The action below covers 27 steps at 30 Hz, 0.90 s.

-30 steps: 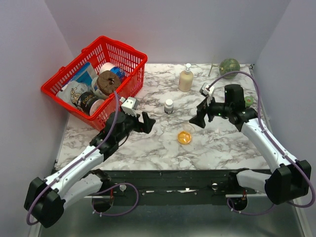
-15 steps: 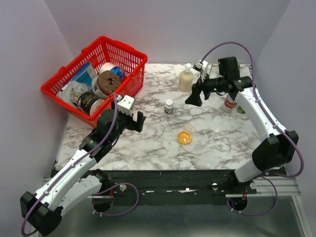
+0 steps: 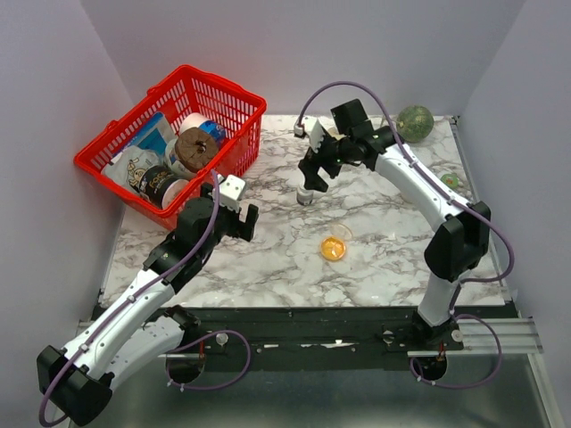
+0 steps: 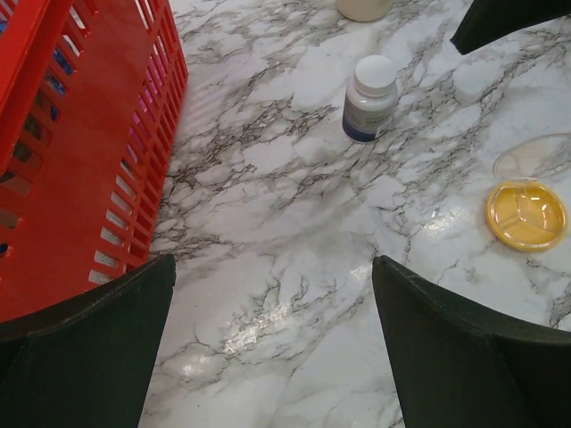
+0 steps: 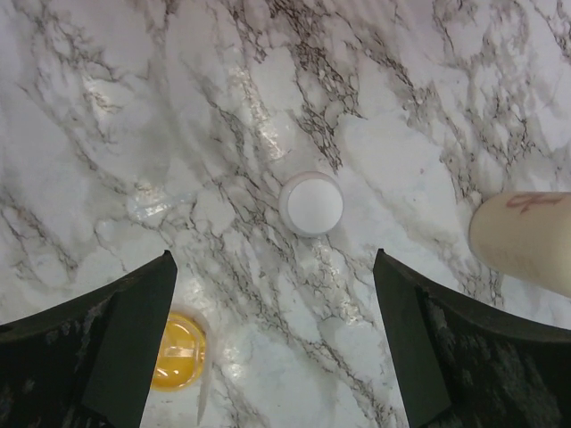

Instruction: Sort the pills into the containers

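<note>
The white pill bottle [image 3: 305, 196] with a dark label band stands upright mid-table; it also shows in the left wrist view [image 4: 369, 98] and from above in the right wrist view [image 5: 310, 203]. A round orange pill container sits in front of it, also visible in both wrist views [image 4: 526, 215] [image 5: 177, 353]. The container's clear lid is open at its far side. My right gripper [image 3: 312, 175] [image 5: 272, 294] is open and empty, hovering just above the bottle. My left gripper [image 3: 246, 221] [image 4: 272, 294] is open and empty, left of both.
A red basket [image 3: 234, 96] full of groceries stands at the back left, close beside my left gripper [image 4: 80, 134]. A beige pump bottle [image 5: 526, 236] stands just beyond the pill bottle. A green ball [image 3: 415, 120] lies at the back right.
My right arm has swung from the right side of the table leftward to above the pill bottle. My left gripper has drawn back slightly to the left.
</note>
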Motion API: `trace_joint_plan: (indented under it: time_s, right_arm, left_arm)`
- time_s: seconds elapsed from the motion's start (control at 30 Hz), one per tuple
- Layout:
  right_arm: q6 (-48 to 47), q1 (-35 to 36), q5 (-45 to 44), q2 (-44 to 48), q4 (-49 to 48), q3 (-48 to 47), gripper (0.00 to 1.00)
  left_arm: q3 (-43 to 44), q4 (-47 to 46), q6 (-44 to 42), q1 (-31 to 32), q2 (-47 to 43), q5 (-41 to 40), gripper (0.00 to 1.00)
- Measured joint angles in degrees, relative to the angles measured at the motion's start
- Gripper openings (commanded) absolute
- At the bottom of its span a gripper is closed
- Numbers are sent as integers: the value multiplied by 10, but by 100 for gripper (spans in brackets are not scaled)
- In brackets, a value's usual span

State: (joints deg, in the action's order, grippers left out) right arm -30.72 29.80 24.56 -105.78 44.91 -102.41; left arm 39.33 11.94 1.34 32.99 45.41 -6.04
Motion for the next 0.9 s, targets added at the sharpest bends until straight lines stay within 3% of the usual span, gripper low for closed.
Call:
trace_joint_plan:
  time_s: [0.27, 0.9]
  right_arm:
    - [0, 22, -67, -94, 16, -62, 100]
    - [8, 33, -134, -181, 42, -112, 95]
  left_arm:
    - [0, 2, -1, -7, -1, -7, 99]
    - [0, 2, -1, -8, -11, -10, 99]
